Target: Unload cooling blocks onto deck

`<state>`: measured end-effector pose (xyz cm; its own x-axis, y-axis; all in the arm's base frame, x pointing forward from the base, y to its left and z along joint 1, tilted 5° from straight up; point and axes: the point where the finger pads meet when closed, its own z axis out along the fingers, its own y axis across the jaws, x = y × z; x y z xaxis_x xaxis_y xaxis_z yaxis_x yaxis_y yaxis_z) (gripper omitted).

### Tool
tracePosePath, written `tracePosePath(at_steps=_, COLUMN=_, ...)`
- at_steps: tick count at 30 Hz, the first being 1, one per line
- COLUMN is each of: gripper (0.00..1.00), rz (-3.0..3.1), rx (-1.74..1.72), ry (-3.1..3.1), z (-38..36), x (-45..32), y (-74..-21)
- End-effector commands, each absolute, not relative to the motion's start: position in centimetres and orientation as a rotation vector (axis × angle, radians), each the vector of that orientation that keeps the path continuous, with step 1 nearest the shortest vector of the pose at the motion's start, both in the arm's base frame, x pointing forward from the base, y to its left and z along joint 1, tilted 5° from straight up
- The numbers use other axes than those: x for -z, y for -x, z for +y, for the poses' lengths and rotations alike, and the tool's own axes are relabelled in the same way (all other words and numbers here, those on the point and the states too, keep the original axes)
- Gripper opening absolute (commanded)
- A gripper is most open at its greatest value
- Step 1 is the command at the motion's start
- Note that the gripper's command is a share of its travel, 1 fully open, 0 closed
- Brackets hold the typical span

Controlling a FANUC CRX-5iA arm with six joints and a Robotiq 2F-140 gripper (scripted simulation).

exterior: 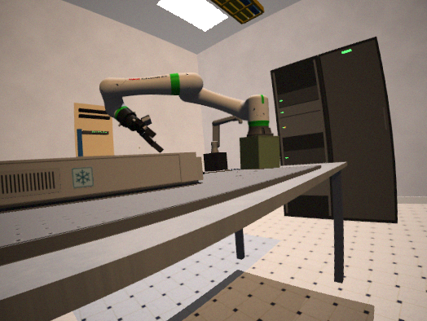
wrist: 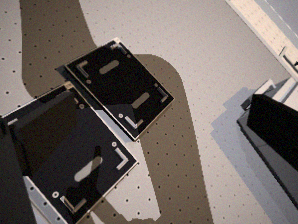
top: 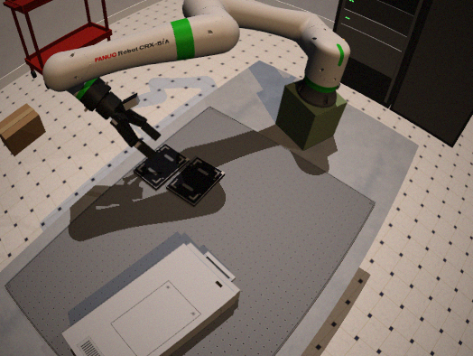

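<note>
I have the pincer [top: 150,140] [exterior: 156,141] [wrist: 162,109] released, its fingers spread wide with nothing between them. It hangs tilted at the end of the arm [top: 205,38] [exterior: 143,86], above the tabletop [top: 280,217] [exterior: 163,200] [wrist: 200,30] and close to D2 [top: 158,168] [wrist: 55,150], the black slot plate farther from the cooler. D1 [top: 196,182] [wrist: 120,87] lies just beside D2, on the side toward COLD [top: 153,303] [exterior: 122,175] [wrist: 262,36], and I see no block on either plate's visible part; both show pale corner locators.

I can't see either cooling block or any tube from my views, so I can't say exactly how they lie relative to the pincer. COLD itself, the long pale cooler with a snowflake mark on its side, sits well apart from the pincer, past D1. A narrow pale piece [top: 219,267] with a dark line along it juts from COLD's end; I cannot tell from it whether the drawer is fully shut. In my wrist view one dark finger covers part of that end, while the other shows at the left edge beside D2
</note>
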<state>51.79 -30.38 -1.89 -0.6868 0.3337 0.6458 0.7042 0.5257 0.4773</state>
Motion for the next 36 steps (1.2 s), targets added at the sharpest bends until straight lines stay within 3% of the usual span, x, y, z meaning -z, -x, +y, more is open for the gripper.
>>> tracePosePath(at_steps=1, gripper=1.0, rz=-2.289, rx=1.024, ry=0.845, z=-30.4, x=1.7, y=-51.8)
tracePosePath(at_steps=17, gripper=1.0, rz=-2.289, rx=1.024, ry=0.845, z=-30.4, x=1.7, y=-51.8)
tracePosePath(at_steps=18, gripper=0.35, rz=-2.31, rx=1.027, ry=0.817, z=-30.2, x=1.5, y=-52.0)
tracePosePath(at_steps=36, gripper=0.35, rz=-2.607, rx=1.048, ry=0.33, z=-25.3, x=-1.5, y=-54.4)
